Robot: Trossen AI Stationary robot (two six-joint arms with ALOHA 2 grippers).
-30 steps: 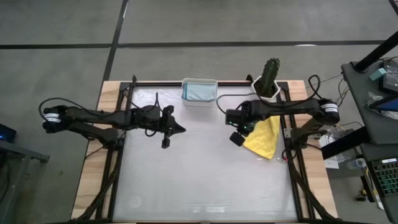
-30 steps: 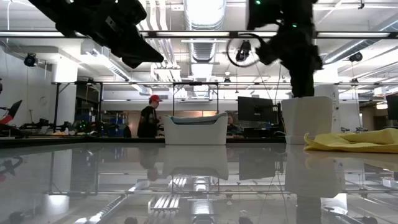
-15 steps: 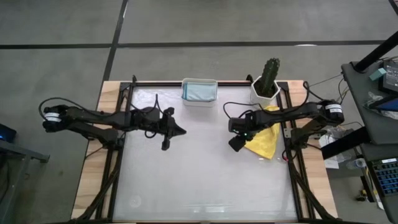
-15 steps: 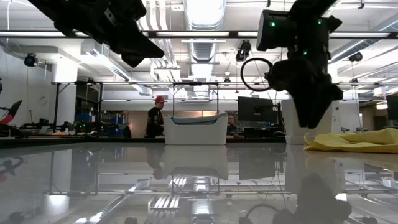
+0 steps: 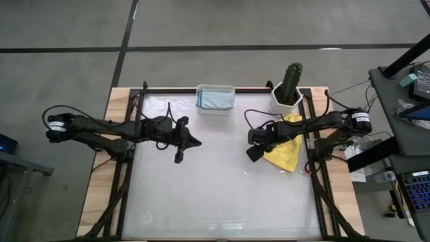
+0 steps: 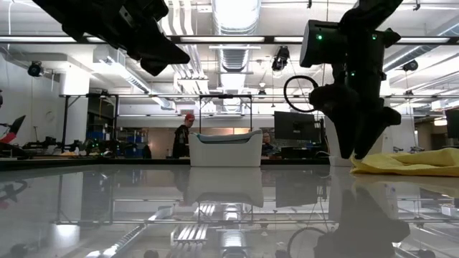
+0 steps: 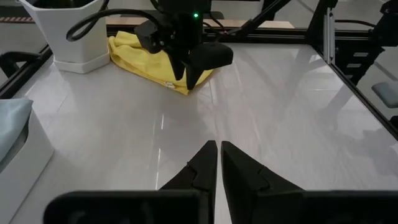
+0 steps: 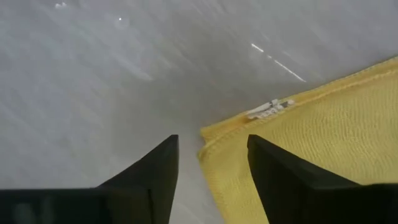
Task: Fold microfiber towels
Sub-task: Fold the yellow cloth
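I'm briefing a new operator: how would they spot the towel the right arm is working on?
Start at the white pot with the cactus in the table's far right corner. Just in front of it lies a crumpled yellow towel, with the right gripper open over its corner. It is the only cloth lying on the table.

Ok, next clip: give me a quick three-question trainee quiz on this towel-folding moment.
1. True or false: the right claw is open over a corner of the yellow towel.
2. What lies in the white tub? A) a pale blue towel B) a sponge C) nothing
3. Fill in: the left claw is ___.

Key: 1 true; 2 A; 3 shut.
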